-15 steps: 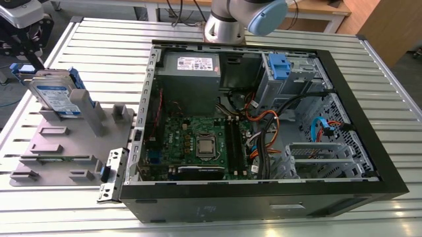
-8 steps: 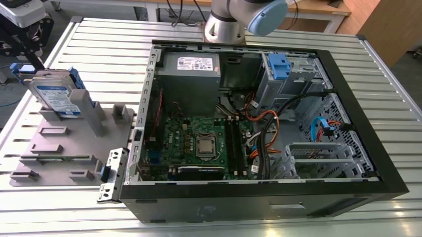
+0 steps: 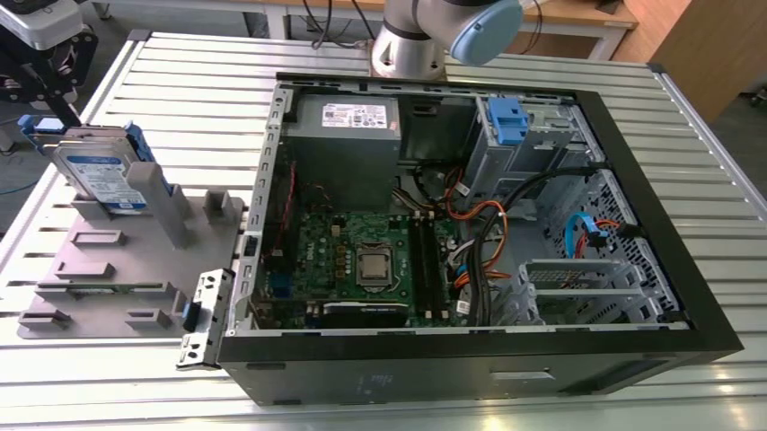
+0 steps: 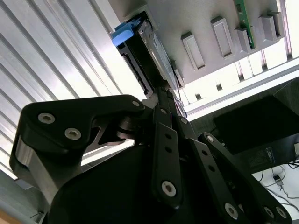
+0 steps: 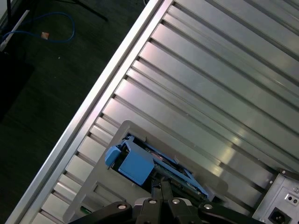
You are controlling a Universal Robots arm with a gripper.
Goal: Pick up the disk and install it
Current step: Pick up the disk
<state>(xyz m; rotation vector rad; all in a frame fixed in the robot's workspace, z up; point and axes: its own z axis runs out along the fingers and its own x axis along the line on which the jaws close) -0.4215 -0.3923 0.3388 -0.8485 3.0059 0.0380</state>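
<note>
While the claw [image 5: 163, 181] is hanging drawn narrow at the upright disk [image 3: 102, 178], we are judging it stiff, dense and shock-sensitive, best gripped across its edges.

In the exterior view the picture's edge cuts off part of the claw [image 3: 54, 106] by the disk [image 3: 102, 178], and the arm [image 3: 410, 45] too. In both wrist views the claw's black links cover part of the disk, leaving us a blue rail [image 4: 123, 33] and a thin edge. We cannot tell whether claw and disk touch. The label [image 3: 106, 184] is too small for us to read.
</note>
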